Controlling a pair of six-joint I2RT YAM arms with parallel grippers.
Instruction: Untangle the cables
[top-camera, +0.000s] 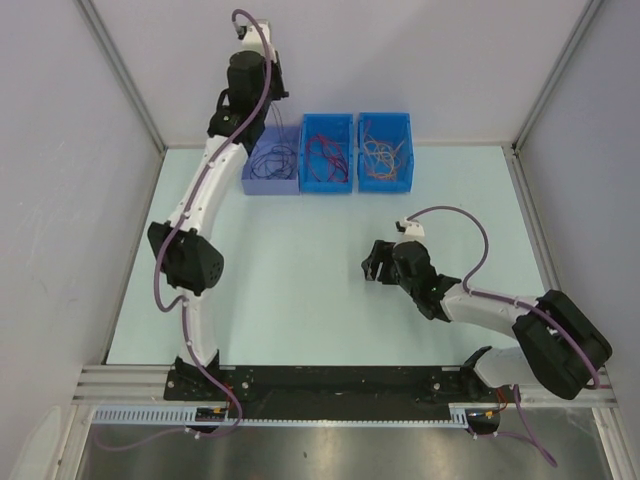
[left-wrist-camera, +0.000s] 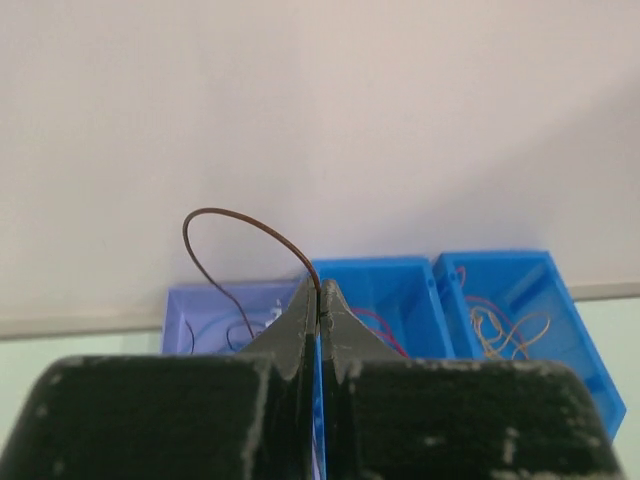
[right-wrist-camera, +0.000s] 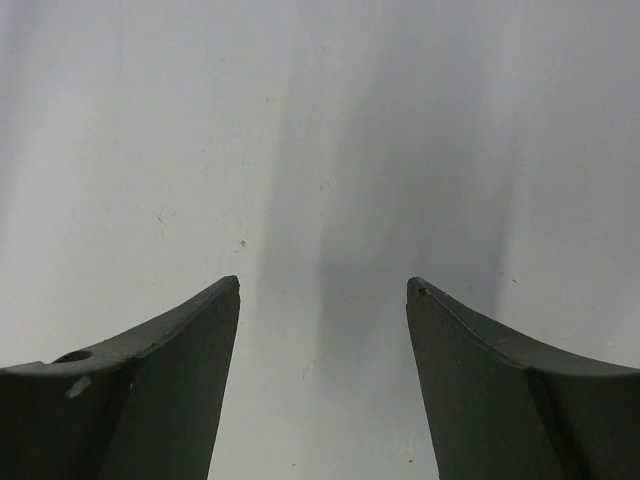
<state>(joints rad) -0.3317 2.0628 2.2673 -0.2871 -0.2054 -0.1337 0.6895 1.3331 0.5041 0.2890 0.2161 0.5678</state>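
The left gripper (left-wrist-camera: 319, 291) is pinching a dark cable (left-wrist-camera: 240, 216) arching above its fingertips, best lifted slowly; the right gripper (right-wrist-camera: 322, 285) is gaping empty.

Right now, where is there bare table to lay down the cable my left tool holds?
Widest bare table: the centre, bordered by the left arm, the three bins and the open right tool. A second patch lies right of the bins. Crowded: the bins, holding cables.

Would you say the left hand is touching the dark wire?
Touching: the left wrist view shows the left hand pinching the dark wire between shut fingertips.
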